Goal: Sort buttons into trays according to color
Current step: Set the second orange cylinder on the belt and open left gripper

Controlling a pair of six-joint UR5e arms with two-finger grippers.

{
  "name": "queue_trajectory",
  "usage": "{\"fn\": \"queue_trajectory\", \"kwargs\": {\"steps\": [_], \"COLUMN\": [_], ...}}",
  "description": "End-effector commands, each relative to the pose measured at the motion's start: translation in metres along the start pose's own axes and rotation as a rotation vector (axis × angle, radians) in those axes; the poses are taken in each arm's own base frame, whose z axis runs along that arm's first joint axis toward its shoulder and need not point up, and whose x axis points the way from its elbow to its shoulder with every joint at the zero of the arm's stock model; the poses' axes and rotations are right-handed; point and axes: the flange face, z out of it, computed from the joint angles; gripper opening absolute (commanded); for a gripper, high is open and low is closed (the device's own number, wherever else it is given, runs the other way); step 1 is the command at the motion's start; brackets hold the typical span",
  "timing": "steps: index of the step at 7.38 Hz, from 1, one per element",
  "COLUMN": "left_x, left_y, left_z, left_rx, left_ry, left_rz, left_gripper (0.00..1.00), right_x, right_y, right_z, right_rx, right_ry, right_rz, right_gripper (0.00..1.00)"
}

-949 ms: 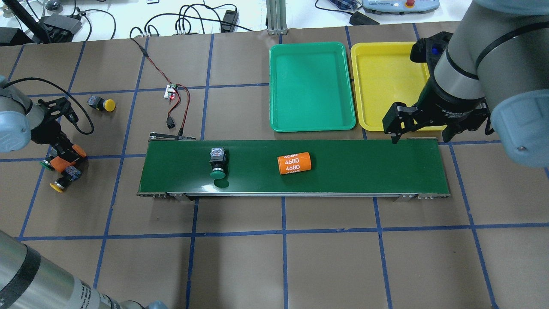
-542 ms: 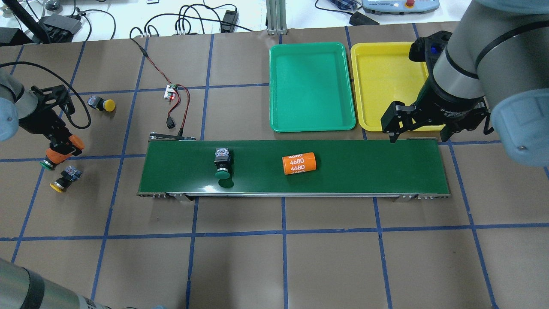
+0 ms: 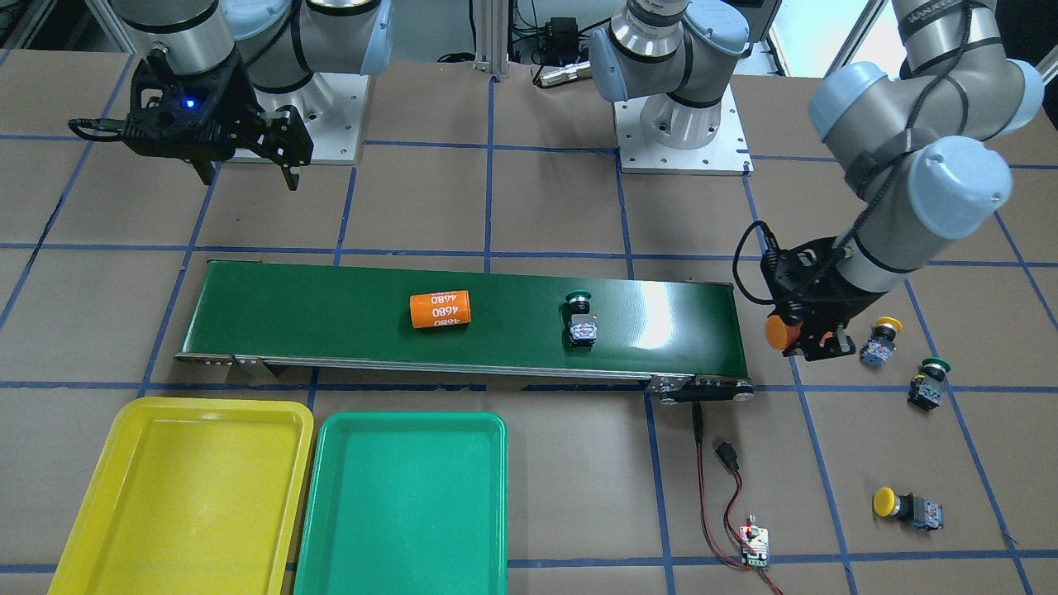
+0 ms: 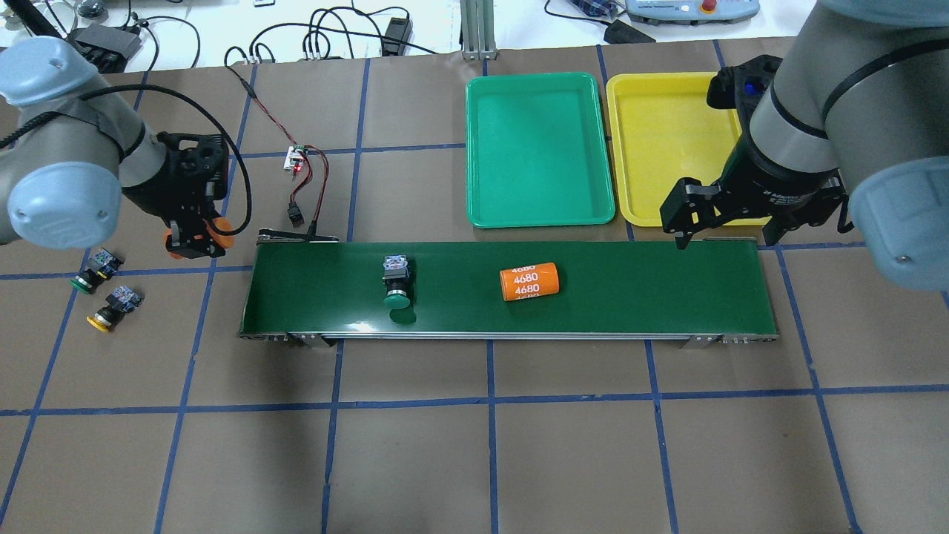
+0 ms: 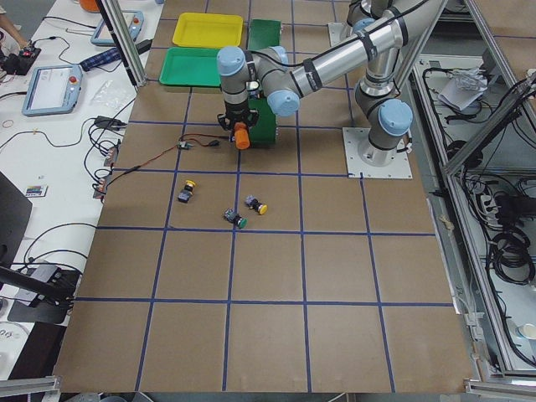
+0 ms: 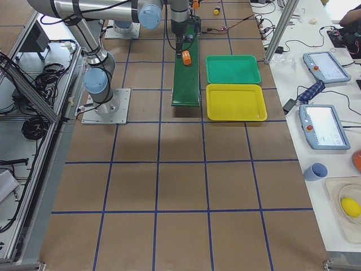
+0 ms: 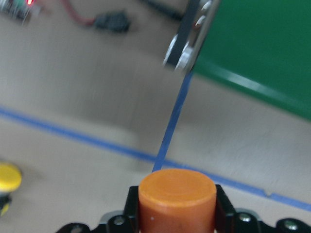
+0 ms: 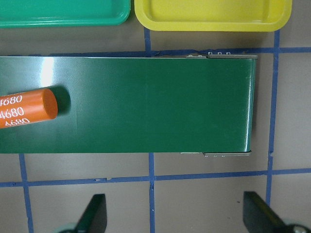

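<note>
In the front-facing view the yellow tray (image 3: 178, 496) and green tray (image 3: 401, 504) hold nothing; one green button (image 3: 581, 321) rides the belt (image 3: 331, 314), three other buttons (image 3: 879, 343) lie on the table (image 3: 529, 207). Overhead, the right gripper (image 4: 725, 239) hangs spread open. At the left wrist, the left gripper (image 7: 175, 206) clamps an orange cylinder (image 7: 177, 187) — sorting looks unstarted.

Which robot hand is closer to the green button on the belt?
Left. The left gripper, holding an orange cylinder, hangs just off the belt end nearest the button. The right gripper hangs open near the belt's other end, farther away.
</note>
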Motion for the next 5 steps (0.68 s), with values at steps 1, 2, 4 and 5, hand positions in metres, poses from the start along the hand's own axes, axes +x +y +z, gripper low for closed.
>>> {"fn": "queue_trajectory", "kwargs": {"steps": [1,2,4,5], "left_x": [0.032,0.036,0.045,0.044], "left_y": [-0.052,-0.065,-0.084,-0.090], "left_z": [0.021,0.025,0.024,0.034], "left_rx": [-0.006,-0.007,-0.013,-0.011], "left_ry": [-0.075,-0.070,-0.077,-0.066], "left_rz": [0.153,0.158,0.194,0.182], "left_gripper": [0.00,0.00,0.03,0.11], "right_x": [0.000,0.000,0.001,0.000], "right_y": [0.000,0.001,0.000,-0.001], "right_z": [0.001,0.001,0.001,0.003], "right_rx": [-0.003,-0.001,-0.003,-0.008], "right_ry": [0.003,0.005,0.003,0.002], "right_rz": [-0.002,-0.002,-0.001,-0.003], "right_gripper": [1.00,1.00,1.00,1.00]}}
